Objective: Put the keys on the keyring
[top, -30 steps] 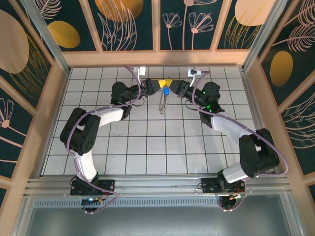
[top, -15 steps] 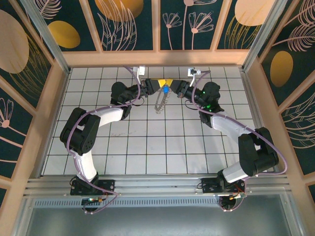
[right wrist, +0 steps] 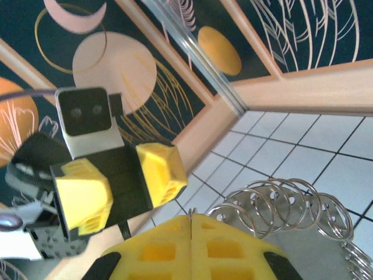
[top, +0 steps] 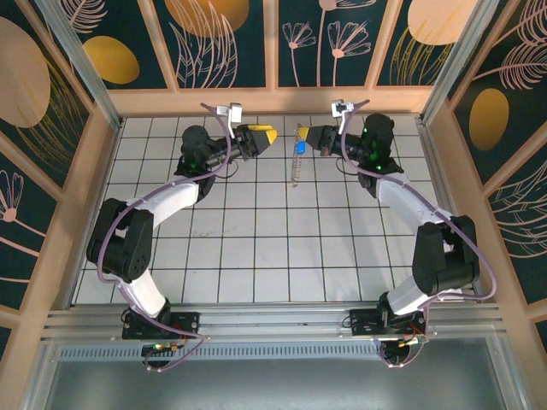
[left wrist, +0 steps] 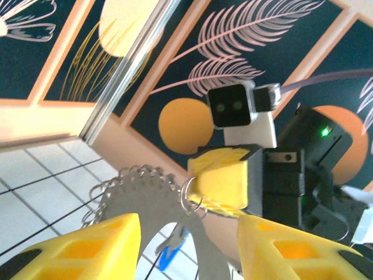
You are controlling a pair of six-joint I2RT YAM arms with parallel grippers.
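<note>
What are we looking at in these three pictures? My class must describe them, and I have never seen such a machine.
Two robot arms are bolted at the near edge of a tiled table. One picture looks down from above; the other two come from a camera on each wrist, with its own yellow fingers at the bottom. The right gripper is shut on the keyring, a silvery loop strung with small rings, hanging from it. The left gripper faces it, open and empty. A blue-headed key shows beside the ring; whether it is threaded on, I cannot tell.
</note>
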